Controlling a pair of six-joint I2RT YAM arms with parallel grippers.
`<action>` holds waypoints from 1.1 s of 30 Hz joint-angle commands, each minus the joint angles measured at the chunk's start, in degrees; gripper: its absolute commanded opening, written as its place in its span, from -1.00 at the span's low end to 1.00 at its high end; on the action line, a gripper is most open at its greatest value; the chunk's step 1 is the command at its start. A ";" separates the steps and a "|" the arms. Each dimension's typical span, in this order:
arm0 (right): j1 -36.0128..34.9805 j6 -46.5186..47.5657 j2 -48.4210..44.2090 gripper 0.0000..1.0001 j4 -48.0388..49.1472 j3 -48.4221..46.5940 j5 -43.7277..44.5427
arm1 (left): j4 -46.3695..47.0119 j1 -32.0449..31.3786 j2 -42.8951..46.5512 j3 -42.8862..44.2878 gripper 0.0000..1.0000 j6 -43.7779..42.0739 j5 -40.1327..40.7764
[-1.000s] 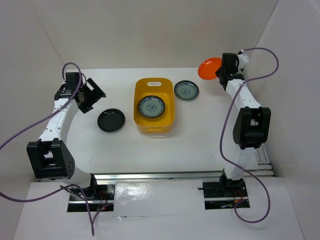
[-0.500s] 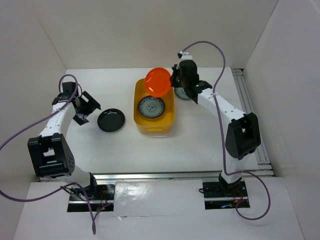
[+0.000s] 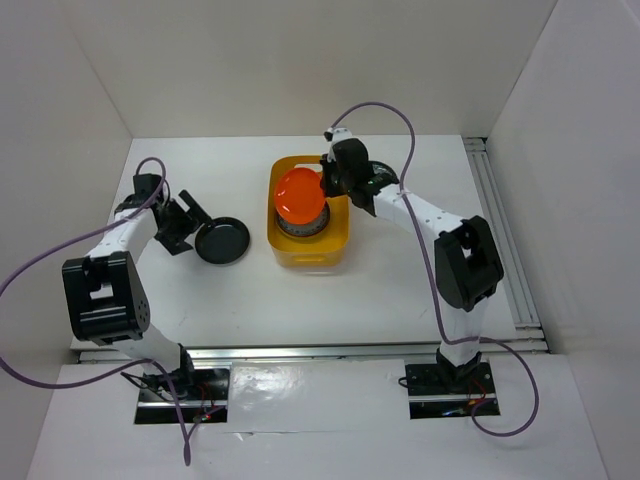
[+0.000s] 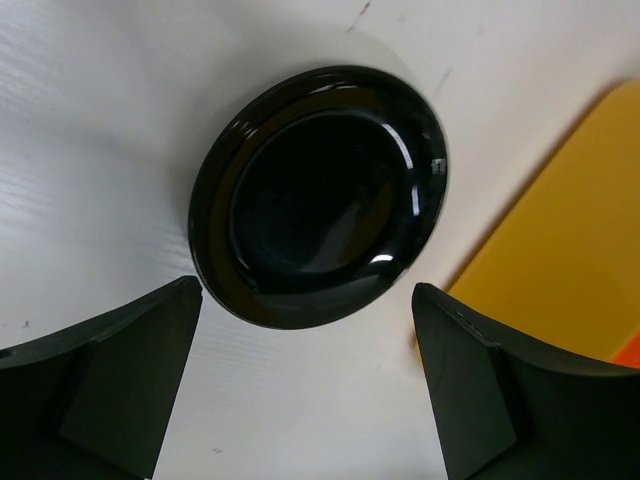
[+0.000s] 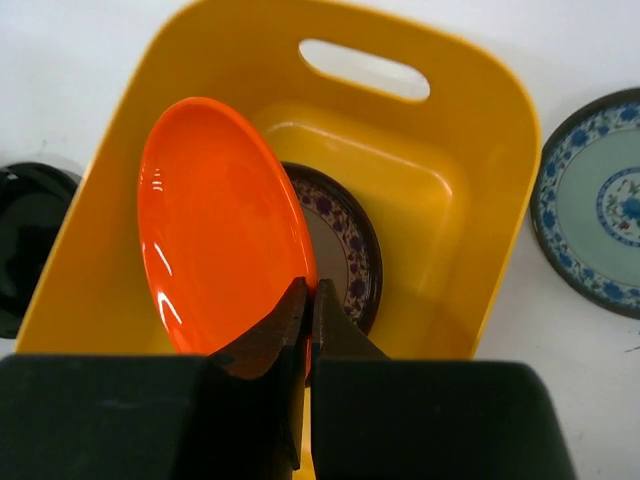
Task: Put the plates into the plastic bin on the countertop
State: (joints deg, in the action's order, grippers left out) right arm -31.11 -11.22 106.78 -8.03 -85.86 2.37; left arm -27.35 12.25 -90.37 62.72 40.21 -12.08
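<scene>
White walls [image 3: 300, 60] stand around your white worktop [image 3: 400, 290]. The yellow bin [image 3: 308, 256] sits near the middle of it.

Your right jaws are pressed together on the rim of an orange plate [image 3: 298, 192]. That plate is tilted up on its edge, and it hangs over the open bin. You cannot tell how deep it goes. Under it, flat on the floor of the bin, lies a plate with a dark pattern [image 5: 350, 245]. The orange one hides most of it.

A second patterned plate [image 5: 598, 200] lies on the worktop just beside the bin, on its right side. From above, your right arm [image 3: 420, 212] covers most of it.

A shiny black plate [image 3: 222, 241] lies flat on the worktop, left of the bin and near it. Your left jaws are spread wide and hold nothing. In the left wrist view, the two fingers [image 4: 120, 370] sit low on each side, and the black plate lies just past them. The tip of one finger looks just beside the plate's rim. You cannot tell if it touches.
</scene>
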 commanded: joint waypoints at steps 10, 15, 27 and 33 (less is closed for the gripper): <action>-1.49 0.24 4.05 -0.58 2.06 -2.38 1.41 | 3.54 0.32 -2.00 -4.79 1.00 -2.94 -1.46; -2.98 0.85 2.13 0.77 2.06 -2.38 0.80 | 5.55 0.32 -3.05 -6.46 0.96 -2.94 -2.07; -8.44 2.70 -10.88 1.00 2.14 -8.97 3.96 | 6.61 -0.82 -4.72 -8.84 0.70 -2.85 0.74; -6.16 3.23 -18.53 1.00 0.57 -6.87 5.71 | 7.75 -1.88 -8.06 -8.23 0.09 -2.32 3.46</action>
State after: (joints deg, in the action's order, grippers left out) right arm -39.03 -9.06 92.12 -7.79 -92.58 6.09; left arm -21.32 10.90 -95.61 54.43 38.02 -10.63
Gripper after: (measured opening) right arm 0.999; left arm 0.591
